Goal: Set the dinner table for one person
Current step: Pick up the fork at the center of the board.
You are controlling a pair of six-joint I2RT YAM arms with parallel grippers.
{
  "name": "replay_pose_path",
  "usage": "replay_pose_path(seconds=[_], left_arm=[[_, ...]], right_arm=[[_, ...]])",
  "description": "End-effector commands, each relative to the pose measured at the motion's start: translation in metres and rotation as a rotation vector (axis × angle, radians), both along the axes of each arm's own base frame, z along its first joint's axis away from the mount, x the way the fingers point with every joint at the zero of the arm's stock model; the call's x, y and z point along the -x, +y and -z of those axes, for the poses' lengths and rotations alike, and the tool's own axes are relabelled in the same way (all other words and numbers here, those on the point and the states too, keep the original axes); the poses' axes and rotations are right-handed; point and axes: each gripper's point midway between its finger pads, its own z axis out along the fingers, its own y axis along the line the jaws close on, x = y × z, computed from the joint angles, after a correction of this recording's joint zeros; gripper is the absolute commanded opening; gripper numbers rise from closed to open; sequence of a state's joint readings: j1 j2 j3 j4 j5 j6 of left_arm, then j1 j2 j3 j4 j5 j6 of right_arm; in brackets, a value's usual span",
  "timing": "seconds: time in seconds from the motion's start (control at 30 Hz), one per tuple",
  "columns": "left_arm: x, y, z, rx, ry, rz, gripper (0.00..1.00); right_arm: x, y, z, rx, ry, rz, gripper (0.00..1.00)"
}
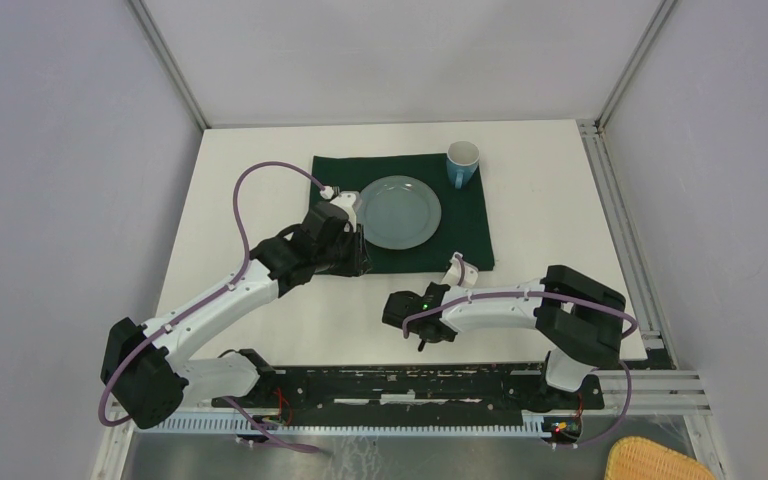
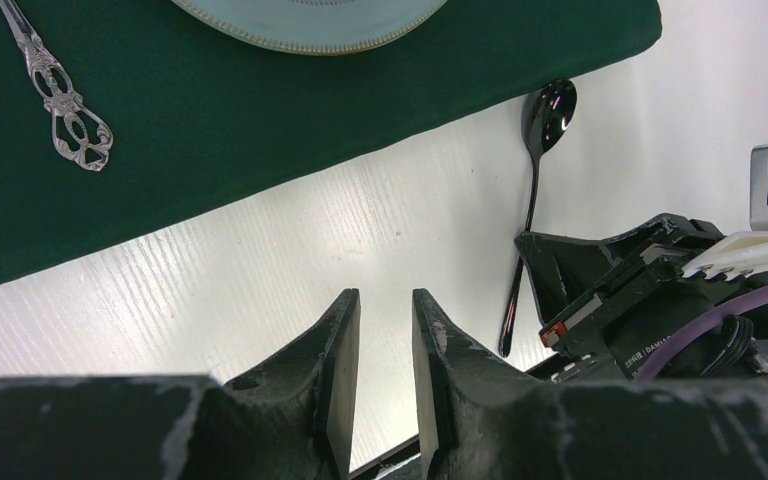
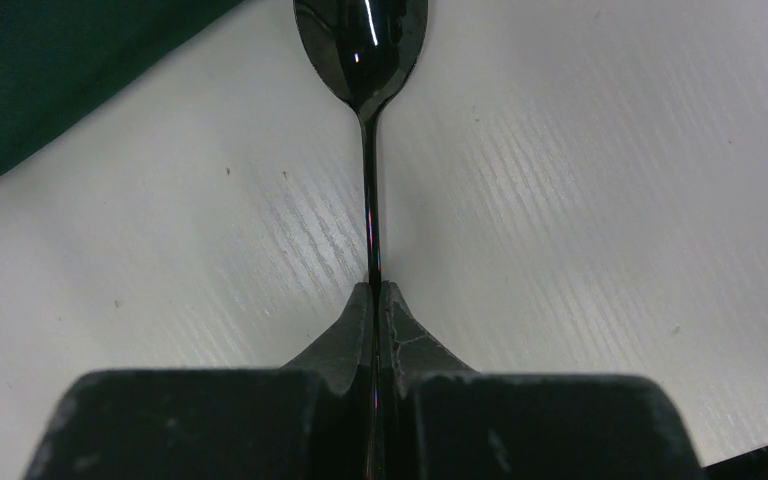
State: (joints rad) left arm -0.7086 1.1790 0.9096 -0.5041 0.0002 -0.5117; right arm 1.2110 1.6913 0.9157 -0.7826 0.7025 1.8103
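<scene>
Dinner table, a matte white rectangular top [image 1: 550,200], spreads beneath the whole scene. It carries a dark green rectangular cloth [image 1: 470,225] toward its far side, with a grey-green round plate [image 1: 398,213] and a blue mug [image 1: 462,163] on the cloth. Just off the cloth, a glossy black metal spoon [image 3: 361,60] lies on bare table, and the right gripper [image 3: 375,300] is clenched on its slim handle. The left gripper [image 2: 386,305] hangs slightly parted and empty near an ornate silver handle [image 2: 60,100], probably a fork. We judge that so narrow a pinch may let the spoon swivel or slip on lifting.
</scene>
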Motion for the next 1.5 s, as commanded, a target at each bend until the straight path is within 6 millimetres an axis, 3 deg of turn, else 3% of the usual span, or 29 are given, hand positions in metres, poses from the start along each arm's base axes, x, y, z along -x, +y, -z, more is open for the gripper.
replay_pose_path(seconds=[0.0,0.3,0.6,0.9,1.47], left_arm=[[-0.006,0.000,-0.005,-0.003,-0.041,0.010,0.33],[-0.008,-0.002,-0.003,-0.002,-0.039,0.009,0.33],[-0.010,-0.004,-0.001,0.001,-0.035,0.009,0.32],[-0.012,-0.006,0.000,0.001,-0.033,0.008,0.32],[-0.012,-0.007,0.002,0.005,-0.027,0.005,0.32]], right_arm=[[0.022,-0.018,0.017,0.068,0.112,-0.013,0.00],[0.017,-0.013,-0.034,0.126,0.055,-0.078,0.00],[0.017,-0.028,-0.070,0.085,0.001,-0.086,0.00],[0.016,-0.029,-0.083,0.110,-0.008,-0.176,0.00],[0.004,-0.062,-0.087,0.228,-0.057,-0.329,0.00]])
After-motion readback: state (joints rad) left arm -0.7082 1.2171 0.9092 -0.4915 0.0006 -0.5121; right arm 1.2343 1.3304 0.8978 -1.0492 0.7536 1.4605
